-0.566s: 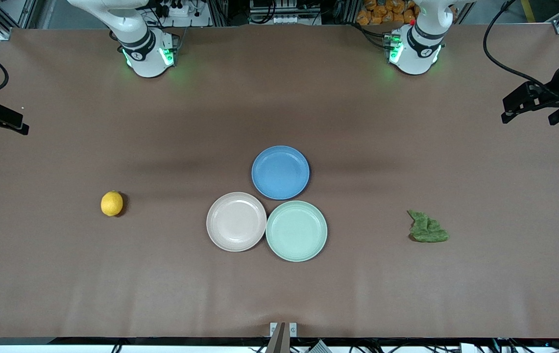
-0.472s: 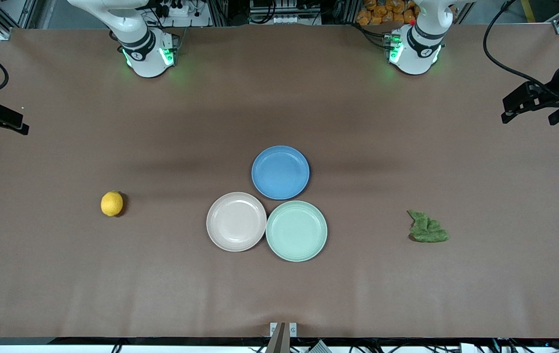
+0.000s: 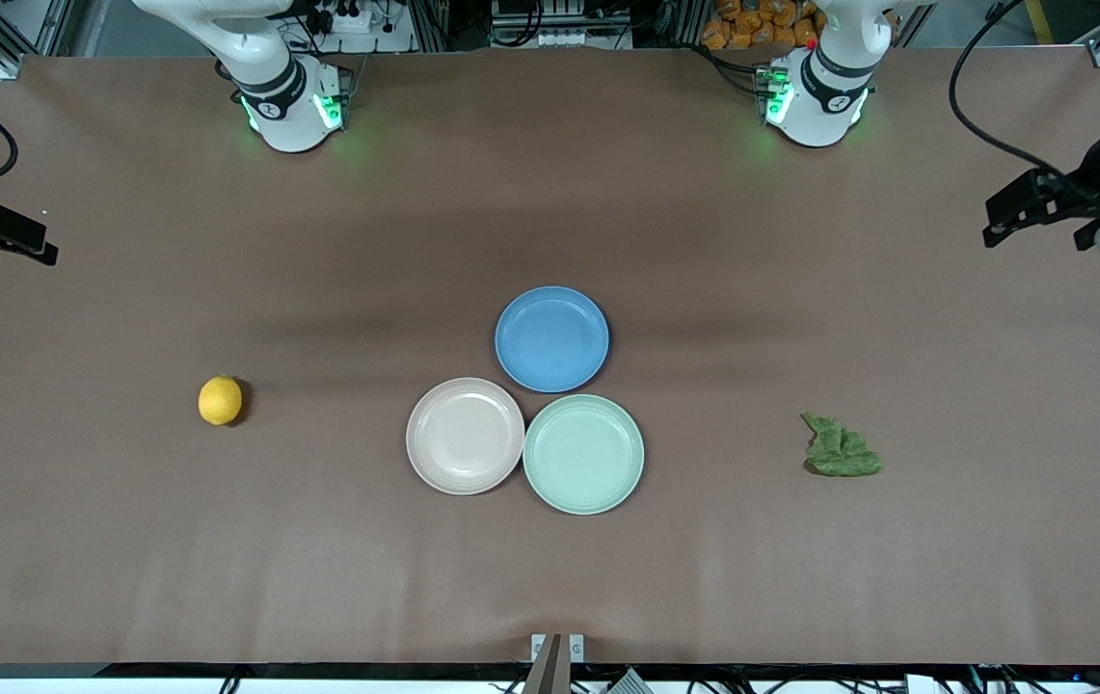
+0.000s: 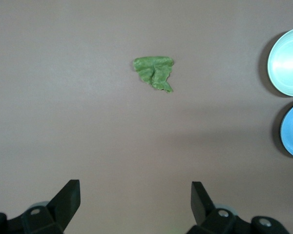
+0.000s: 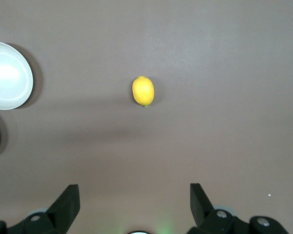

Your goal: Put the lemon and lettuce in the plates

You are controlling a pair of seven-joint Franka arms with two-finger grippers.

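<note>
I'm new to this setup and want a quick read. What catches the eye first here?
Three plates cluster mid-table: blue plate, pink-beige plate, mint green plate, all empty. The lemon lies alone toward the right arm's end, the lettuce toward the left arm's end. The left gripper and right gripper hang open above them.

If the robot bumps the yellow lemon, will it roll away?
Probably a little. The lemon is a smooth rounded oval lying free on the flat table, so a nudge would likely roll or wobble it. Its oval shape suggests a crooked roll. The skin looks firm, so the open right gripper should pinch it without squashing.
</note>
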